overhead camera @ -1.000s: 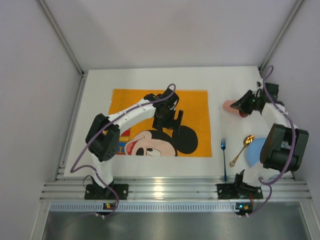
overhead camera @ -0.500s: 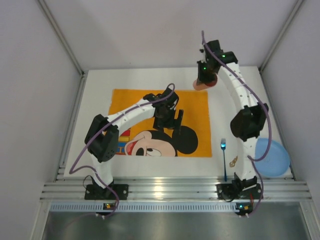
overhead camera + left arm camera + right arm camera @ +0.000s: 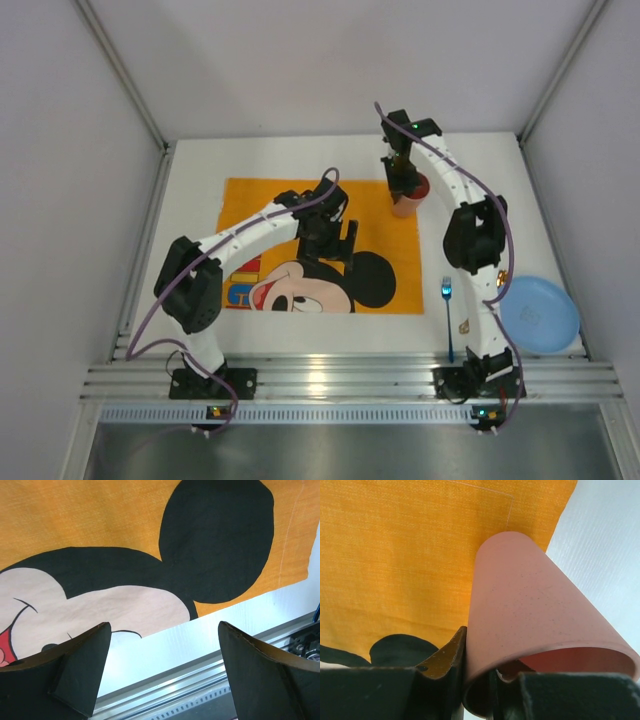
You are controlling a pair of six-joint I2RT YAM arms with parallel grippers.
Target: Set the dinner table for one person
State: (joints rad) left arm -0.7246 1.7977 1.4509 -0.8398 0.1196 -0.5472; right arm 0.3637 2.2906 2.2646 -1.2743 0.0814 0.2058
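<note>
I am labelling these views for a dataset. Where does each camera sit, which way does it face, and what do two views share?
Top external: above and behind the arms, looking down at the dinner table; both arms show.
Left wrist: on the left wrist, facing the orange placemat and rails; open left fingers show.
Right wrist: on the right wrist, facing the placemat corner; right fingers pinch the pink cup.
Shared: top and right wrist both show the cup.

The dinner table carries an orange placemat, blue fork, spoon and blue plate.
</note>
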